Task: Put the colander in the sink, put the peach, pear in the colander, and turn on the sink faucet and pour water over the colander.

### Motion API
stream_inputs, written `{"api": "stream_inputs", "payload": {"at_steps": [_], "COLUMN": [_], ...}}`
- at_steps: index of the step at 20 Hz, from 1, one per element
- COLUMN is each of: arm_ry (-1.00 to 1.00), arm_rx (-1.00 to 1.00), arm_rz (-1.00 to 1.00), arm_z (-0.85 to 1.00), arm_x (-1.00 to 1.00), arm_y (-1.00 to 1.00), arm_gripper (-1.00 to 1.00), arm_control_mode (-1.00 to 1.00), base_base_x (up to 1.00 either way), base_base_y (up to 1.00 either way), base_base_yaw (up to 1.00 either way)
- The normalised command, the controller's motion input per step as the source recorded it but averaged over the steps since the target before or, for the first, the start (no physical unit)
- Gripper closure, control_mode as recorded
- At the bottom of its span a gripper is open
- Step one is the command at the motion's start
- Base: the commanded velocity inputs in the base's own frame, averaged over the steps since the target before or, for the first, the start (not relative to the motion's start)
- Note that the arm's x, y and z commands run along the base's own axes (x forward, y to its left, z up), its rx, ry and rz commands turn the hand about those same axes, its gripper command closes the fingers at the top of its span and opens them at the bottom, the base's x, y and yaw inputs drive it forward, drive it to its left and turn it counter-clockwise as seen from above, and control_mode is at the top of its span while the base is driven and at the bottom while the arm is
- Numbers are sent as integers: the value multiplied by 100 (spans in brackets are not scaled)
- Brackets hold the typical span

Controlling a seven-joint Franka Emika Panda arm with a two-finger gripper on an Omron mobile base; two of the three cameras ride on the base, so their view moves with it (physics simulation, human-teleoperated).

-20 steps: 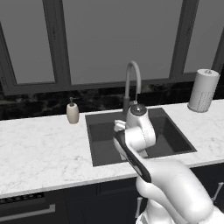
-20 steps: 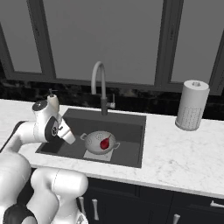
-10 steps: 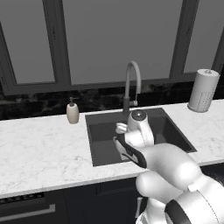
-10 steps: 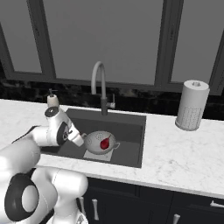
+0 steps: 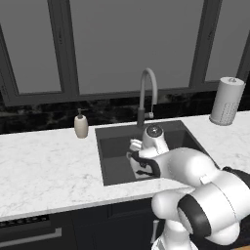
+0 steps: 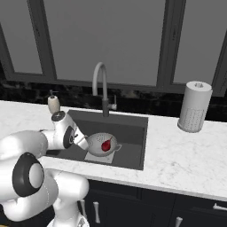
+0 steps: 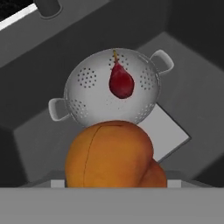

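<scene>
The orange peach (image 7: 113, 155) sits right in front of the hand camera, with my gripper (image 6: 83, 139) shut on it and the fingertips hidden behind the fruit. Beyond it, the pale perforated colander (image 7: 87, 94) rests on the floor of the dark sink (image 7: 39, 131), and the dark red pear (image 7: 121, 82) lies inside it. From the right base view the colander (image 6: 98, 141) with the pear (image 6: 106, 145) is just right of my hand, low in the sink (image 6: 128, 128). The gooseneck sink faucet (image 6: 103, 86) stands behind the basin with no water running.
A beige soap bottle (image 5: 81, 126) stands on the marble counter (image 5: 44, 166) left of the basin. The paper-towel roll (image 6: 194, 106) is at the back right. A light square patch (image 7: 168, 131) shows on the sink floor beside the colander. My arm's bulk fills the basin's near side.
My hand has moved right and down inside the sink, closer to the colander, still carrying the peach. The pear and colander have stayed put.
</scene>
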Motion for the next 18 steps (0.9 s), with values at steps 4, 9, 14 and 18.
{"api": "stream_inputs", "payload": {"at_steps": [4,9,14,18], "arm_ry": [0,0,0,0], "arm_rx": [0,0,0,0], "arm_rz": [0,0,0,0], "arm_z": [-37,-22,-1,-8], "arm_x": [21,27,35,31], "arm_y": [0,0,0,-4], "arm_gripper": [100,100,100,100], "arm_control_mode": [-100,-100,-100,-100], "base_base_x": [0,0,0,0], "base_base_y": [0,0,0,0], "base_base_yaw": [0,0,0,0]}}
